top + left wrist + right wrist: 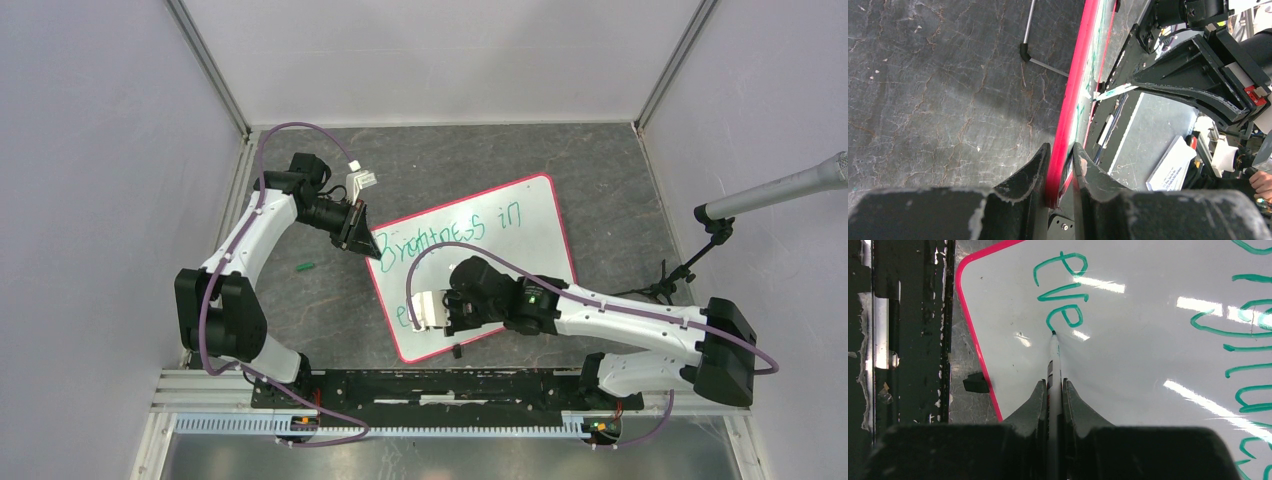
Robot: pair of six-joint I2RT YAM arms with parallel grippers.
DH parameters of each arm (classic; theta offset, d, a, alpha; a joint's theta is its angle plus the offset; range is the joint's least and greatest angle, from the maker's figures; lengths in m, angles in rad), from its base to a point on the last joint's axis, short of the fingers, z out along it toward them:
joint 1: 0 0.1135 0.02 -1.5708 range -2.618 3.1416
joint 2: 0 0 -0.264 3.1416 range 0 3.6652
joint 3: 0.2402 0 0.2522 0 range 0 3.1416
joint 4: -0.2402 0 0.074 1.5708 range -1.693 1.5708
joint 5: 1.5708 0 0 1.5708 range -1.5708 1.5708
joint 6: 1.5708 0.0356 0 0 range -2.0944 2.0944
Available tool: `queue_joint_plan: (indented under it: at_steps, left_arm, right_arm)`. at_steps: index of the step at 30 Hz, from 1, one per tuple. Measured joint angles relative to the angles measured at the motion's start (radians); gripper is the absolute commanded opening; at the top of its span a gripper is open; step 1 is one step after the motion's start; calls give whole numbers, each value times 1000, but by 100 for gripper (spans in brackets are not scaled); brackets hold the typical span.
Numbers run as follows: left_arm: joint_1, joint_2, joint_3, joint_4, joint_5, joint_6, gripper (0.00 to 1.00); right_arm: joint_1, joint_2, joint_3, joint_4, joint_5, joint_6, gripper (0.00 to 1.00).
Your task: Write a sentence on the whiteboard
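White arms (pixel 255 225), black joints (pixel 222 318), looping purple cables (pixel 300 125).

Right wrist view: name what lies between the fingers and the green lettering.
A marker, clamped in the fingers, tip at the lettering; seen in the right wrist view.

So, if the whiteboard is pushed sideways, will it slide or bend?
The whiteboard seems stiff: its rim runs straight where the left gripper clamps it. Its glossy face looks slippery to grip. Unclamped, it might slide under the marker.

whiteboard (pixel 522 250): white, red-pink rim | sentence (pixel 455 232): green | table (pixel 310 312): dk grey, cracked
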Motion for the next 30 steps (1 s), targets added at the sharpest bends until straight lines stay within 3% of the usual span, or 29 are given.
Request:
queue_joint_plan:
  at_steps: [30]
  left_arm:
    - [0, 0, 0, -2, 0, 0, 3]
  right_arm:
    - [-1, 6, 47, 23, 86, 8, 0]
